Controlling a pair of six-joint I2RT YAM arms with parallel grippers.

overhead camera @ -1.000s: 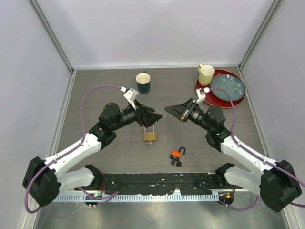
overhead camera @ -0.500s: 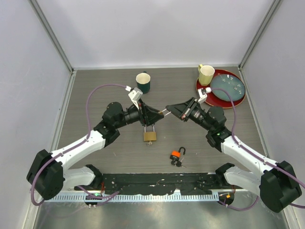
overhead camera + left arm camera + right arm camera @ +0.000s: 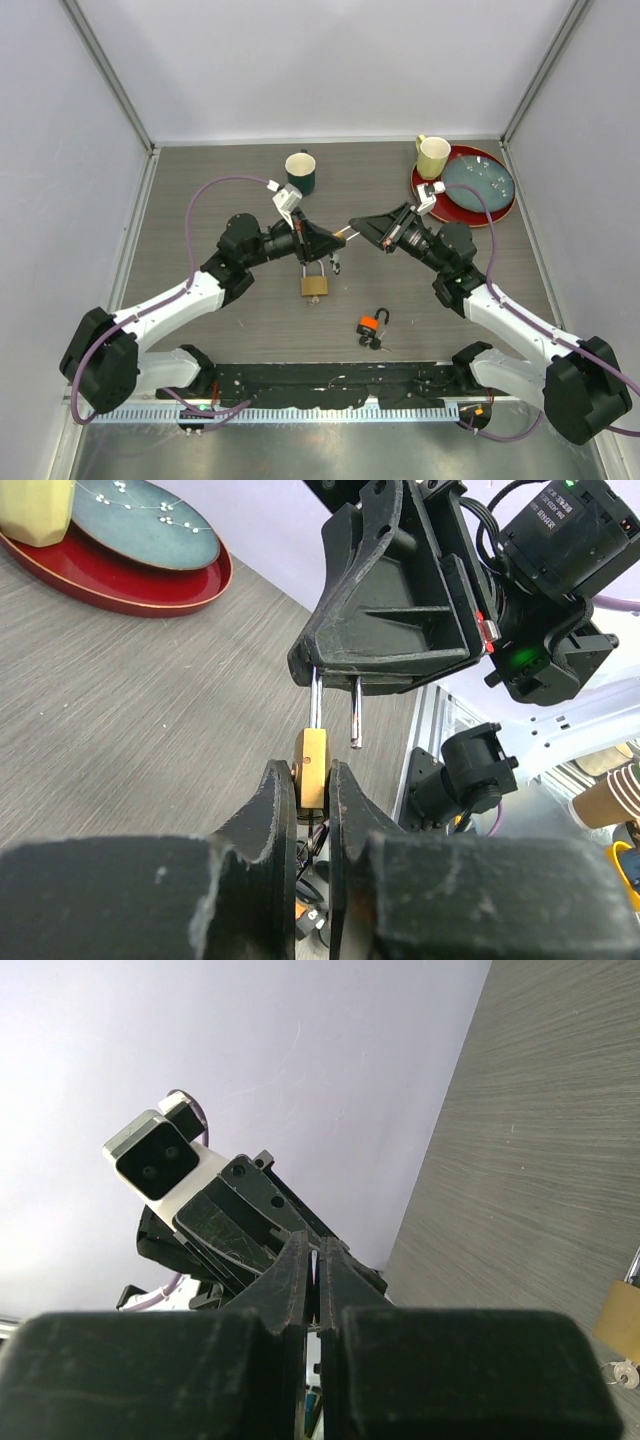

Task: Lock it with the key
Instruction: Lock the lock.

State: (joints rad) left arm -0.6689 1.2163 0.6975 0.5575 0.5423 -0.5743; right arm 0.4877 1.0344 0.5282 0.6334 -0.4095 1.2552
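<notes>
A brass padlock (image 3: pixel 314 286) is held sideways in the air over the table's middle, its steel shackle (image 3: pixel 315 702) swung open. My right gripper (image 3: pixel 348 233) is shut on the top of the shackle. A thin metal sliver shows between its fingers (image 3: pixel 300 1265). My left gripper (image 3: pixel 312 785) faces it from the left. Its two pads are pressed on the flat sides of the brass padlock (image 3: pixel 312 768). A small key ring (image 3: pixel 314 301) dangles under the padlock body. Whether a key sits in the keyhole is hidden. Another brass padlock (image 3: pixel 620 1312), lying on the table, shows at the right wrist view's right edge.
An orange padlock with keys (image 3: pixel 371 325) lies on the table in front of the grippers. A dark green mug (image 3: pixel 300 172) stands at the back. At the back right a yellow mug (image 3: pixel 432 157) sits on a red tray (image 3: pixel 440 205) that carries a blue plate (image 3: pixel 478 183).
My left gripper has moved right up to the held padlock, and its jaws have closed in on the brass body. The right gripper and the padlock have barely shifted.
</notes>
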